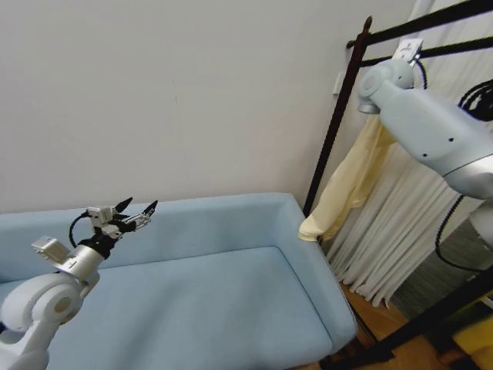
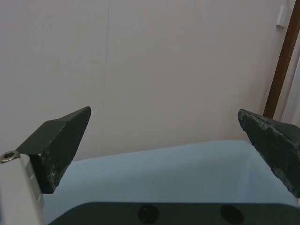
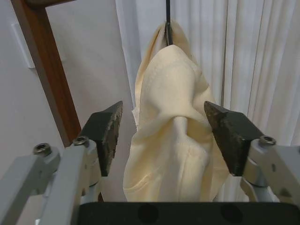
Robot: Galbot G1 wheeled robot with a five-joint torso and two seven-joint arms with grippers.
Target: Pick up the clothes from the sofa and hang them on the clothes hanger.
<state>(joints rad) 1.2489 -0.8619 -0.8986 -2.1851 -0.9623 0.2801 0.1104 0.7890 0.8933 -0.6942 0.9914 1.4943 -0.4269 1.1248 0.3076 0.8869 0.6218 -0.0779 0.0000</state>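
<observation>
1. The left gripper (image 1: 140, 206), at 8 o'clock in the head view, hovers over the sofa (image 1: 216, 308) with its jaws wide apart and nothing between them. Little can go wrong here unless it drops onto the cushion.
2. The right gripper (image 3: 163, 105) is raised toward 2 o'clock at the rack (image 1: 336, 116). It is about half open, still opening, and holds nothing.
3. The cloth (image 3: 171, 140) hangs just ahead of it, in line with the gap between the jaws. Whether either pad touches the fabric is hard to judge from so close.
4. Risk: a retreat off-line could let a finger catch a fold and drag the cloth off the rail (image 3: 167, 18), since it hangs there from a hanger's hook.
5. Risk: if the drape is uneven, the longer side's weight may slide it off.
6. Look: pale yellow, soft, in thick loose folds. In the head view it falls at 3 o'clock beside the rack's post, before the white curtain (image 1: 400, 231), its lower end near the sofa's far corner.
</observation>
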